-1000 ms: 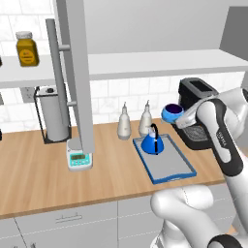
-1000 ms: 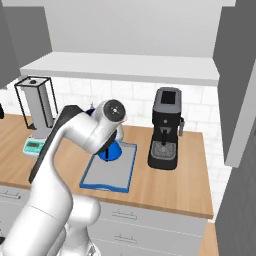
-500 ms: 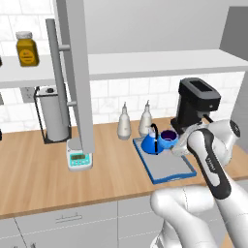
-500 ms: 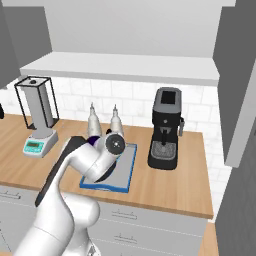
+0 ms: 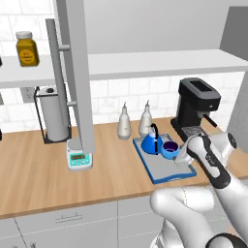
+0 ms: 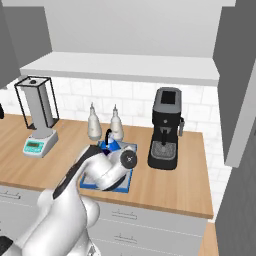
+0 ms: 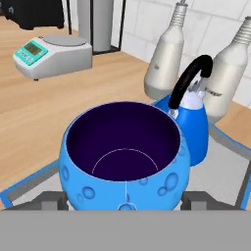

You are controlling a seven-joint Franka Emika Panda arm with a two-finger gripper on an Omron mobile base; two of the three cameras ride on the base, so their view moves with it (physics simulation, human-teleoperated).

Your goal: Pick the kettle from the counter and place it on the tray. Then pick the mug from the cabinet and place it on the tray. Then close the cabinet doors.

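1. Wood-grain counter (image 5: 34, 174) runs the width of the kitchen beneath white tile; nearest on it sits the tray (image 5: 167, 174), grey with a blue rim, just in front of the arm's base.
2. A second ago the mug (image 7: 125, 159) hung high beside the coffee machine (image 5: 196, 109); now it is down over the tray, close beside the kettle (image 7: 191, 122), which already stands on the tray's far end.
3. That leaves the mug placement nearly finished by my reading: whether its base is actually resting on the tray I cannot tell, since the hand view cuts off its underside.
4. The gripper (image 7: 125, 198) has its jaws spread wide to either side of the mug's round body, apparently still clasping it and not yet let go.
5. The arm has swung down from shoulder height, and now bends low over the counter with the wrist beside the tray's right edge.
6. Just behind the kettle stand two pale bottles (image 5: 124, 123).
7. Further left, a small scale (image 5: 79, 156) sits at the foot of an open cabinet door (image 5: 80, 72).
8. The cabinet (image 5: 145, 63) above is open, so closing the doors remains.
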